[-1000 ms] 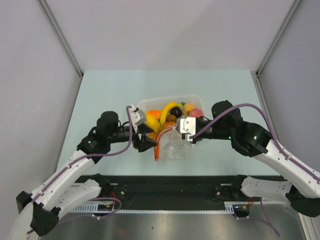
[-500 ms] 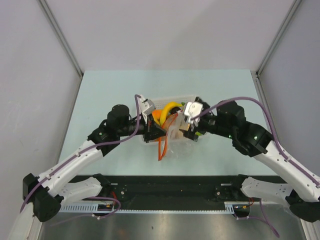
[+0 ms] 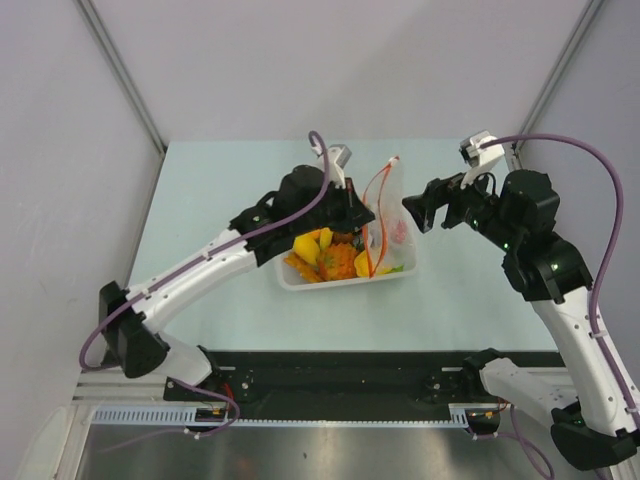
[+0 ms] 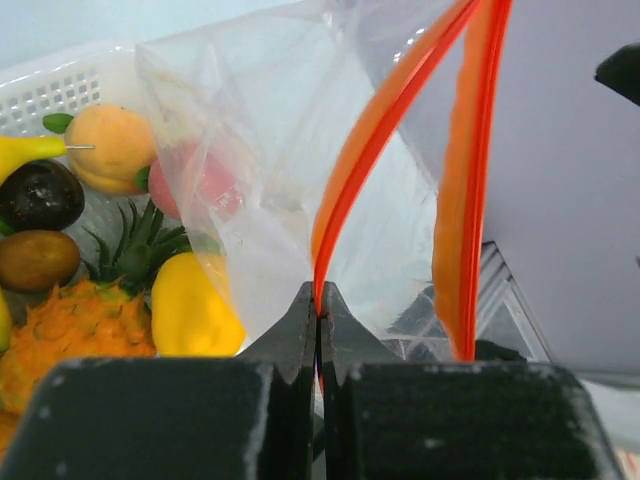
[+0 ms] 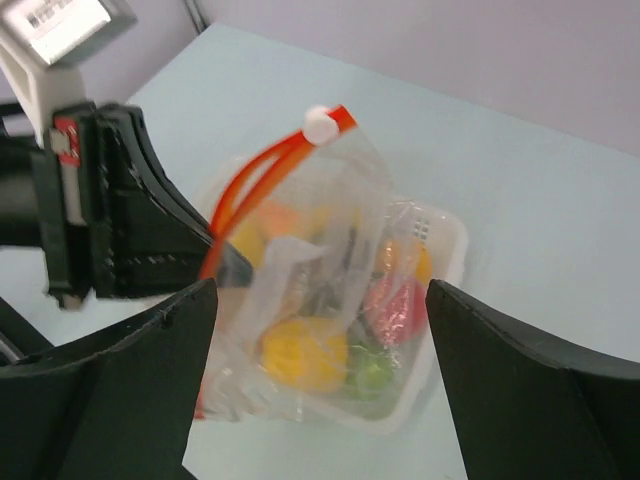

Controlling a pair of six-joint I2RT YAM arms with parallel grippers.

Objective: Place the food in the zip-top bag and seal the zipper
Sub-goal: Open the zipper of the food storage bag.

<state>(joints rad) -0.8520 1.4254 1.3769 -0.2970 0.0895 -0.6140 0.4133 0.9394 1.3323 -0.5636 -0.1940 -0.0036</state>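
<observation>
**Q:** Left side first. What is your left gripper (image 4: 318,312) doing?

**A:** Its jaws are pinched together on one lip of the zipper (image 4: 455,200), about midway along the strip. That grip hangs the bag (image 3: 390,215) upright over the basket (image 3: 330,285), centre of the top view, with the mouth gaping. My judgement is that you hold it this way to leave an opening to drop fruit into.

**Q:** And the food?

**A:** The food (image 3: 322,248) lies across the whole basket, just below that gripper. There is yellow, orange and a spiky pineapple. More colour shows through the film in the right wrist view. I cannot tell whether that fruit is inside the bag or behind it.

**Q:** How does the bag look?

**A:** Clear, crinkled and limp. The zipper's two lips bow apart into a loop and meet at a white slider (image 5: 320,122) at the top. It is unsealed.

**Q:** Right side?

**A:** Your right gripper (image 3: 430,207) hangs right of the bag, apart from it. Its fingers are spread wide with nothing between them. My guess is it is placed to take the free lip or a fruit. Mind the film, which would likely sag if the pinch slips.
</observation>
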